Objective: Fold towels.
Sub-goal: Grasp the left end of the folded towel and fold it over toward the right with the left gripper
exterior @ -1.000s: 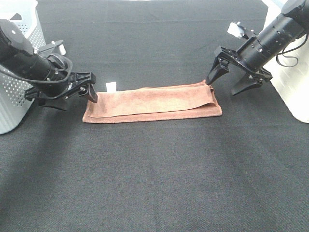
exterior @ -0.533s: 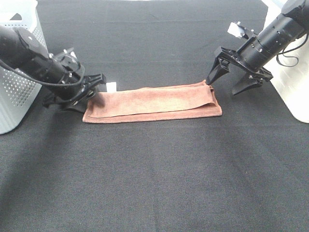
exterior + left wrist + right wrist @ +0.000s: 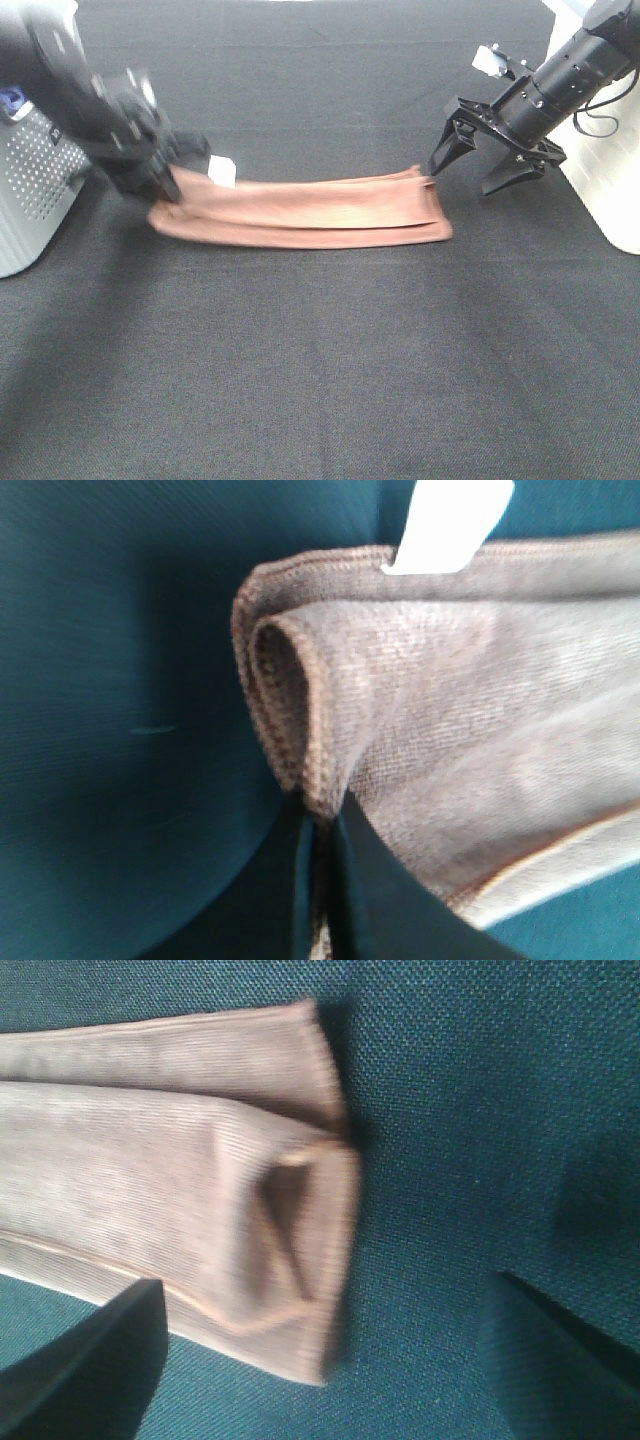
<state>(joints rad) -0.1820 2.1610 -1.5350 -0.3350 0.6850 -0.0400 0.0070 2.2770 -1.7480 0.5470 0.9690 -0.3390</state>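
Pinching the towel at its tagged end, the left gripper has lifted it; the right gripper stays spread.

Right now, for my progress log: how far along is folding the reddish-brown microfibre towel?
Done: the reddish-brown towel lies folded into a long strip. In hand: the left gripper is shut on its tagged end. Left: likely the end-to-end fold; the right gripper hangs open beside the other end.

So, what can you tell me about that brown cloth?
The towel is reddish-brown, soft-looking microfibre with stitched edges and a small white tag. It lies folded into a long strip on the black tabletop. The left gripper is shut on its left end; nothing grips the right end.
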